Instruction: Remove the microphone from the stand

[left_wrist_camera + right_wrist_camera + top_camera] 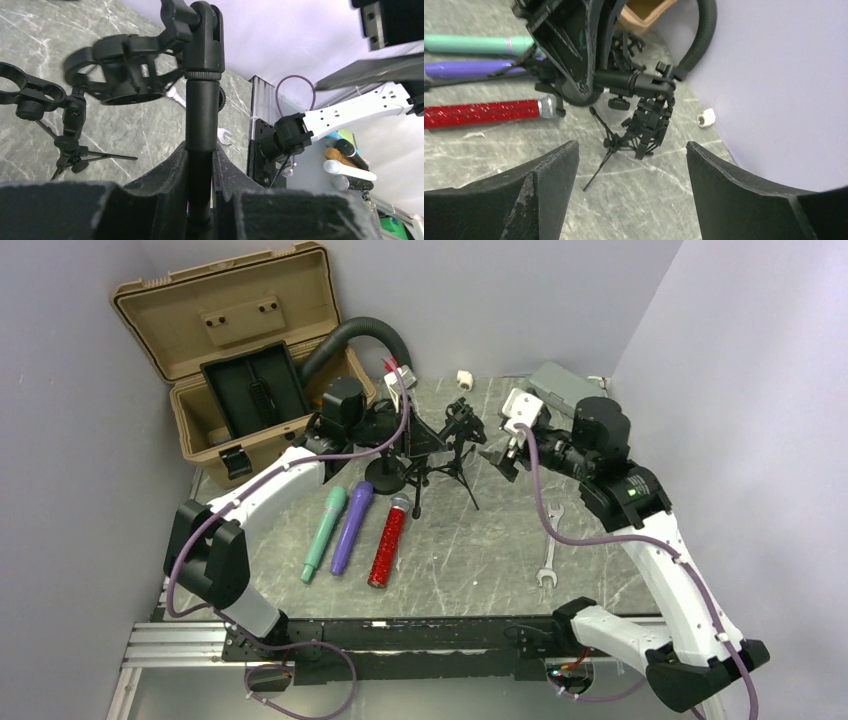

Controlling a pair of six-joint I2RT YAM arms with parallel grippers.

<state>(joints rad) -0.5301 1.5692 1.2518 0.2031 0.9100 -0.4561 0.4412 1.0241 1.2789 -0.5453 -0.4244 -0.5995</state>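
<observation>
Three mics lie flat on the worktop, side by side in front of my left arm: the teal mic, the purple mic and the red mic. The red mic's head is nearest the round foot of the stand. The clip at the top of the stand shows nothing inside it, so I judge the mic is already out. I cannot tell which of the three belongs to this stand.

My left pincer is clamped on the stand's pole just under the clip joint. I read that as bracing, so the stand does not tip or slide when something is pulled from the clip. My left arm reaches far forward over the mics, wrist turned in toward the pole.

My right pincer is spread wide and holds nothing. It faces the clip from the side, well apart from it, with a small tripod on the table beyond and below the clip. My right arm is bent at the elbow, its forearm angled inward and the wrist level.
</observation>
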